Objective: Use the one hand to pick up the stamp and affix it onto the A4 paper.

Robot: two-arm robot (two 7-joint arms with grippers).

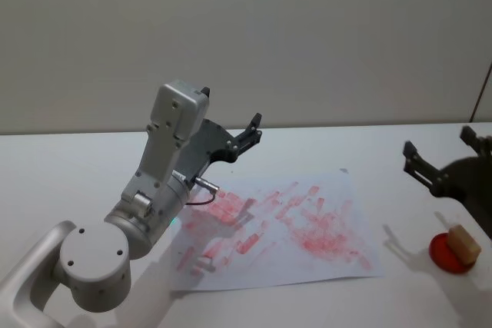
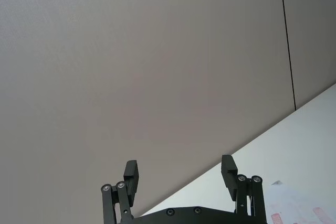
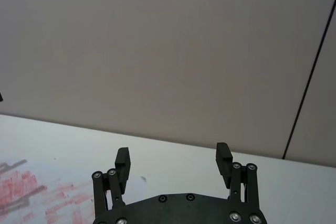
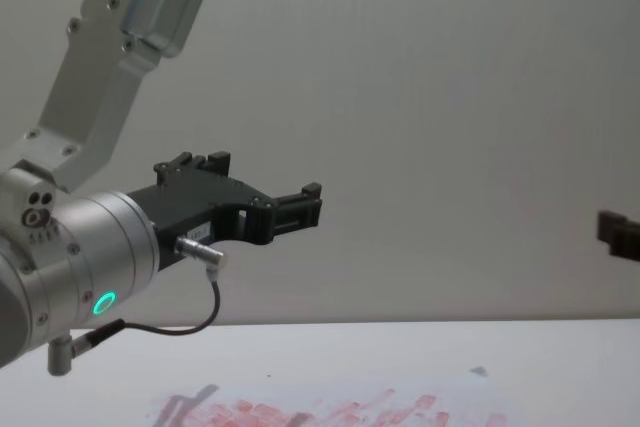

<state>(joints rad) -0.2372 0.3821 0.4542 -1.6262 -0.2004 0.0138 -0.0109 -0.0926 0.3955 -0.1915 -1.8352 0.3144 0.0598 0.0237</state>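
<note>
You had the white table (image 1: 69, 159) in front of you. On it the paper (image 1: 307, 265) lay flat near the middle, crowded with pinkish-red prints. Your left arm (image 1: 165, 159) stood over the paper's left part, a green ring lit on its silver wrist. Its left gripper (image 2: 179, 167) was raised off the table and pointed toward the far wall, with the fingers spread wide and nothing between them. Your right gripper (image 1: 437, 142), all black, hung above the table to the right of the paper, clear of its edge. Its fingers were likewise spread apart and empty. Below it, on its near side, a round red pad (image 1: 442, 255) sat on the table, off the paper's right edge and not touching it. The stamp (image 1: 463, 242), a pale wooden block, rested on top of that pad, and neither gripper touched it.
</note>
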